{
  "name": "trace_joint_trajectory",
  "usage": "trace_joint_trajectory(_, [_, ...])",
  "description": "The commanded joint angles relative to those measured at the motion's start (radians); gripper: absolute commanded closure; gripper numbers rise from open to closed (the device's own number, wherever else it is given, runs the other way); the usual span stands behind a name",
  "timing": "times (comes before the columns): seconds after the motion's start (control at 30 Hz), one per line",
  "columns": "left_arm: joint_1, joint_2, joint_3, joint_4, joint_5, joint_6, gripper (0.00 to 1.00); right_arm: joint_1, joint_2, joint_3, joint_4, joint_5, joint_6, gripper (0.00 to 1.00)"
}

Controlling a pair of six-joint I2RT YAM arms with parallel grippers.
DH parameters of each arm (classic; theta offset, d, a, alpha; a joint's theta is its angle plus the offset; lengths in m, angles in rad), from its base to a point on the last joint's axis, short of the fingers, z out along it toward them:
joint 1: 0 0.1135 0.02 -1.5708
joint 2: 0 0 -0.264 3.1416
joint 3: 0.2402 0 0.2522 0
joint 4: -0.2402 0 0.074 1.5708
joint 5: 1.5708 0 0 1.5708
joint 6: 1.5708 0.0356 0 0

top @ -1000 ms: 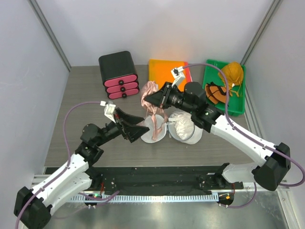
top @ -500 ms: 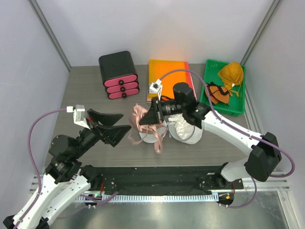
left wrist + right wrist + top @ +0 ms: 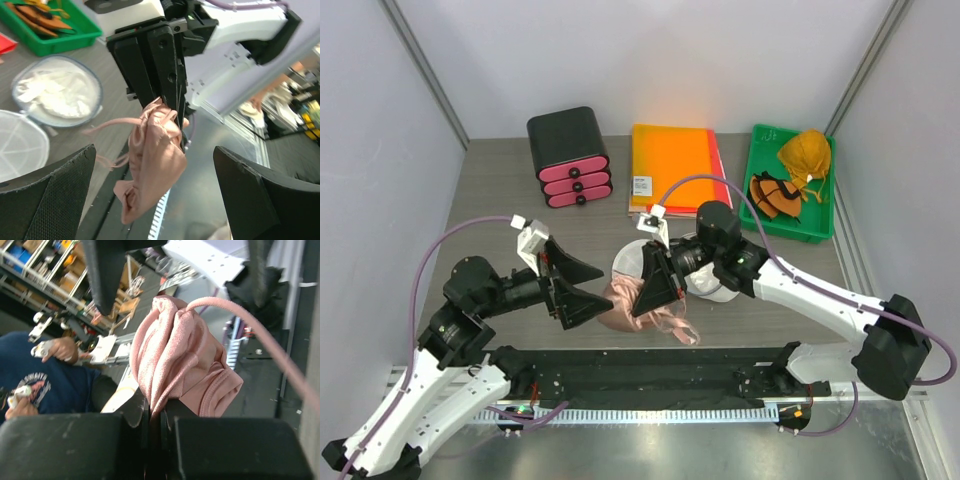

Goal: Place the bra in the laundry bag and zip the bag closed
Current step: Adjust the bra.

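Now carried nearer, bra (image 3: 632, 314) clamped in right gripper (image 3: 172, 102), left gripper (image 3: 590, 288) wide open.

The grey wooden table (image 3: 500, 200) has a black box with three pink drawers (image 3: 568, 155) at the back left; a flat orange folder (image 3: 672, 165) sits beside it; a green plastic tray (image 3: 798, 236) is at the right; the white round mesh laundry bag (image 3: 629, 262) lies open near the middle.
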Motion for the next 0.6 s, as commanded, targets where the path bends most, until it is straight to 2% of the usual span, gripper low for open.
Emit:
trace_joint_trajectory(0.0, [-0.001, 0.034, 0.010, 0.053, 0.209, 0.004, 0.00, 0.062, -0.020, 0.047, -0.018, -0.044, -0.055, 0.99])
trace_joint_trajectory(0.13, [-0.001, 0.070, 0.000, 0.083, 0.230, -0.016, 0.02, 0.098, 0.011, 0.104, -0.130, -0.031, -0.144, 0.99])
trace_joint_trajectory(0.23, [-0.001, 0.079, -0.011, 0.137, 0.295, -0.052, 0.14, 0.108, 0.029, 0.128, -0.149, -0.024, -0.158, 0.99])
trace_joint_trajectory(0.27, [-0.001, 0.077, -0.011, 0.139, 0.302, -0.055, 0.24, 0.110, 0.032, 0.134, -0.147, -0.022, -0.161, 0.99])
trace_joint_trajectory(0.33, [-0.001, 0.074, -0.017, 0.137, 0.298, -0.059, 0.36, 0.118, 0.043, 0.140, -0.149, -0.018, -0.162, 0.99])
trace_joint_trajectory(0.37, [-0.001, 0.074, -0.017, 0.139, 0.299, -0.061, 0.54, 0.119, 0.046, 0.146, -0.149, -0.018, -0.162, 0.99])
trace_joint_trajectory(0.43, [-0.001, 0.084, -0.011, 0.139, 0.313, -0.067, 0.76, 0.122, 0.061, 0.160, -0.169, -0.004, -0.182, 0.99])
trace_joint_trajectory(0.47, [-0.001, 0.087, -0.005, 0.117, 0.306, -0.067, 0.99, 0.122, 0.066, 0.166, -0.190, 0.004, -0.198, 0.95])
trace_joint_trajectory(0.53, [-0.001, 0.088, 0.034, 0.033, 0.183, -0.015, 1.00, 0.112, 0.072, 0.170, -0.264, 0.065, -0.257, 0.70])
trace_joint_trajectory(0.57, [-0.001, 0.090, 0.057, -0.098, 0.113, 0.020, 1.00, 0.105, 0.077, 0.173, -0.302, 0.102, -0.283, 0.52])
